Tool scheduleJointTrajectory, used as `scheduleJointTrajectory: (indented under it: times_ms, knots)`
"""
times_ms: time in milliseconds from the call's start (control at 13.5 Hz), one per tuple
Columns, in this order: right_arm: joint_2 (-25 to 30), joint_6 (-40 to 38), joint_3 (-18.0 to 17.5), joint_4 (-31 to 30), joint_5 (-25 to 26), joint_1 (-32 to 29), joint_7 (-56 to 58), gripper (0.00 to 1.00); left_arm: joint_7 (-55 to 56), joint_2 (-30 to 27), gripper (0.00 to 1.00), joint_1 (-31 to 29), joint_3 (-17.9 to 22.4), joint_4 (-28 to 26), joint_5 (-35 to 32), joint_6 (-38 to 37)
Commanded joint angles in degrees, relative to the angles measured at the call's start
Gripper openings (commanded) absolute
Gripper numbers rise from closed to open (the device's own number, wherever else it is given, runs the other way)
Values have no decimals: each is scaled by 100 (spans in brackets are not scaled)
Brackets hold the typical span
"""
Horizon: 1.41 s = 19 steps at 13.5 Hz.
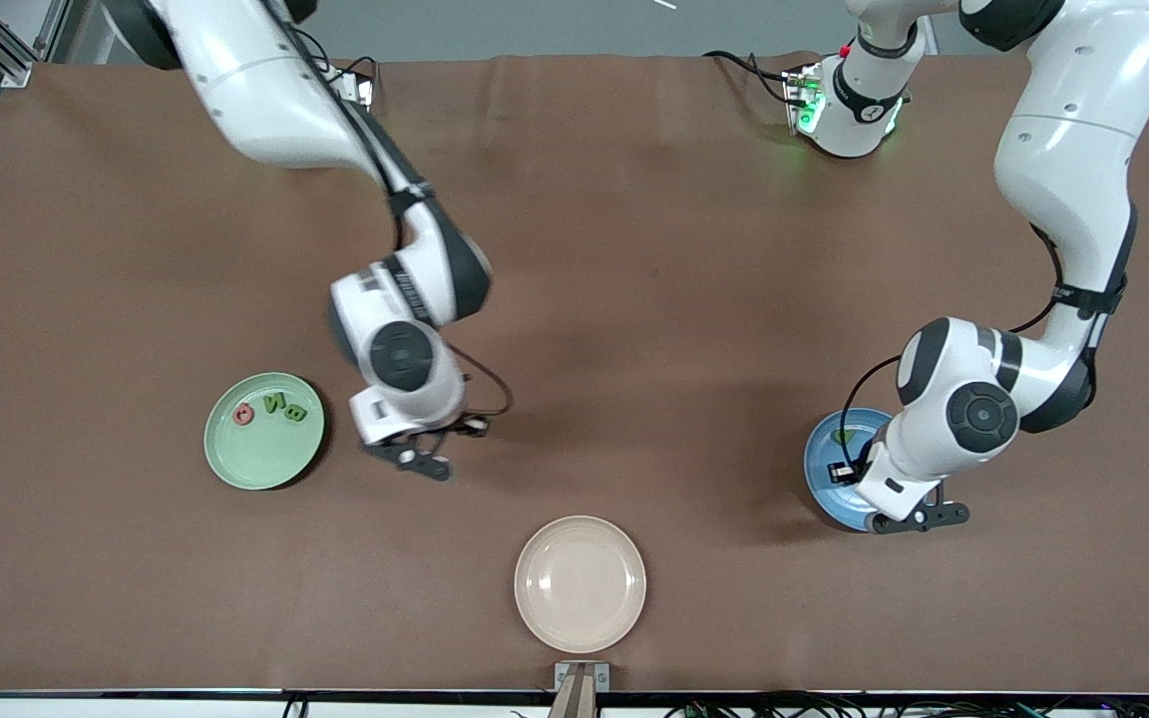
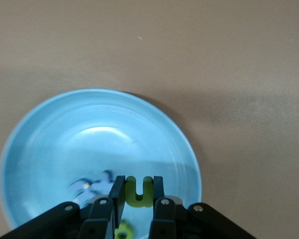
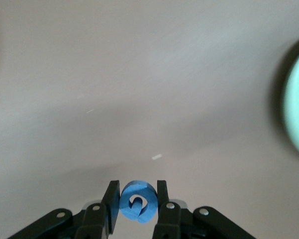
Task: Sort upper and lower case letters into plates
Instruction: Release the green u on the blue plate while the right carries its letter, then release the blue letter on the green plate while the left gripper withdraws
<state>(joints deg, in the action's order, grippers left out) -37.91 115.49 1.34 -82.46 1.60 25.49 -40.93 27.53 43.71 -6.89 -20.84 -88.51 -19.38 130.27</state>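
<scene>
Left pincer [image 2: 138, 191] gripping green u [image 2: 139, 191] over blue plate [image 2: 45, 134]. Right pincer [image 3: 138, 200] clamping blue Q [image 3: 137, 200] above bare table [image 1: 634, 249], beside pale green plate [image 1: 260, 469] carrying pink Q [image 1: 244, 413], green N [image 1: 275, 404] and green B [image 1: 295, 413].

My brown surface [image 1: 634, 249] carries three plates directly. The pale green plate [image 1: 235, 459] sits toward my right arm's end, at about nine o'clock. The blue plate [image 1: 819, 464] sits toward my left arm's end, at about three o'clock. The cream plate [image 1: 580, 583] lies nearest the front camera, at six o'clock.
</scene>
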Motion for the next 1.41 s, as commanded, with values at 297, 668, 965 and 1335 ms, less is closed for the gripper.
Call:
scheduleJointTrajectory:
  times_ms: [297, 668, 965, 1335]
  knots:
    - [777, 1431, -108, -1896, -55, -1879, 3484, 0, 15, -397, 100, -57, -78, 53, -119, -350]
    - [382, 1995, -116, -1984, -64, -2460, 4400, 0, -107, -1627, 100, -49, -96, 378, -84, -1678]
    - [329, 1942, -125, -2151, -64, -2443, 4409, 40, -178, -2400, 100, -49, -105, 475, -49, -2452]
    - [451, 1838, -116, -2055, -63, -2408, 4401, 100, -414, -3192, 100, -32, -105, 484, 496, -3296]
